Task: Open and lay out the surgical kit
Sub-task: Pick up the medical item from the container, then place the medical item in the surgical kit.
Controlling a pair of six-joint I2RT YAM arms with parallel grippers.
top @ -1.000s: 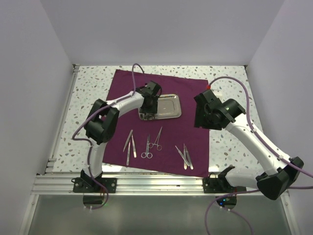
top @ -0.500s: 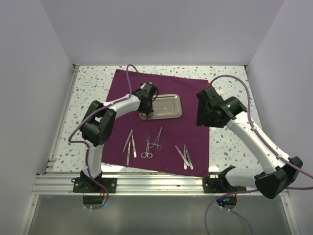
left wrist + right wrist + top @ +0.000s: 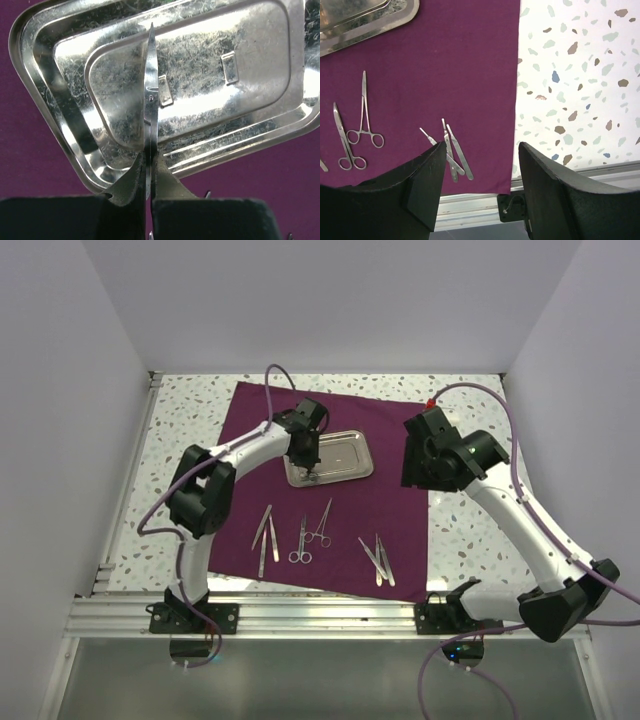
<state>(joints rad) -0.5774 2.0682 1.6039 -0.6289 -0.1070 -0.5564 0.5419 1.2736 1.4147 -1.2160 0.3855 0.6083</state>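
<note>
Kit, location: maroon cloth [image 3: 390,500] spread flat on the terrazzo table [image 3: 185,420]; steel tray [image 3: 345,452] on its far half; loose instruments in a row on the near half.
Row, from the left arm's side: three slim tweezer-like pieces, two ring-handled pieces [image 3: 301,540], scalpel-like handles [image 3: 378,560].
Left gripper [image 3: 150,167]: pinched fully shut on a slim steel instrument [image 3: 150,85], seen edge-on, tip pointing out over the tray near its near-left corner.
Right gripper [image 3: 481,172]: jaws wide, nothing between them; hangs over the cloth's right edge, apart from every piece.
Instrument, handling: light, rigid, polished; likely to slide or swivel in so narrow a pinch. The grip looks to sit behind the pivot screw; the handle end is hidden below the fingers.
Tray, handling: thin, stiff, slick, shallow. The rolled rim is the only purchase, best taken at a short side.
Cloth, handling: soft and limp, drags whatever lies on it; take a corner, never the middle.
Risk: the pointed tip may snag the cloth at set-down; lay it flat, parallel to the row.
</note>
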